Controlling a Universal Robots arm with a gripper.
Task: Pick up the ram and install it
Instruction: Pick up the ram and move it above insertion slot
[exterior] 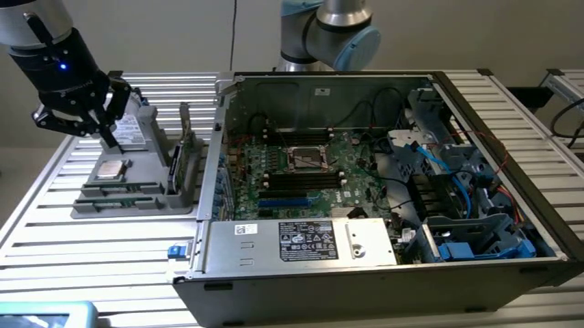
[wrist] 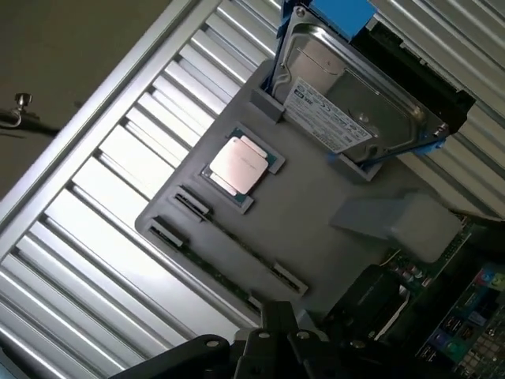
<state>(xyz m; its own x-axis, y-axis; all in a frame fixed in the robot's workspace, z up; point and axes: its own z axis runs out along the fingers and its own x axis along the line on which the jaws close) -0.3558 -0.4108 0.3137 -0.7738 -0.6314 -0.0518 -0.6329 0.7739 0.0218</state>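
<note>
My jaws clenched empty over one tray (wrist: 316,197), carrying one processor (wrist: 241,164), one hard drive (wrist: 347,103), ram (exterior: 114,203) lying in its slot

We see a table (exterior: 91,253) topped with long silvery metal slats (wrist: 102,260) that run side by side with dark grooves between them; in the wrist view they catch a bright, uneven glare. Behind the table stands a plain beige wall (exterior: 164,34), and a thin dark cable (exterior: 234,34) hangs straight down in front of it. At the exterior view's right a second slatted frame (exterior: 567,80) stands just beside the table, with dark cords (exterior: 554,123) looping below it. Past the table's edge in the wrist view lies a dull brown floor (wrist: 71,39). The light is uneven, strong in some places and dim in others.
</note>
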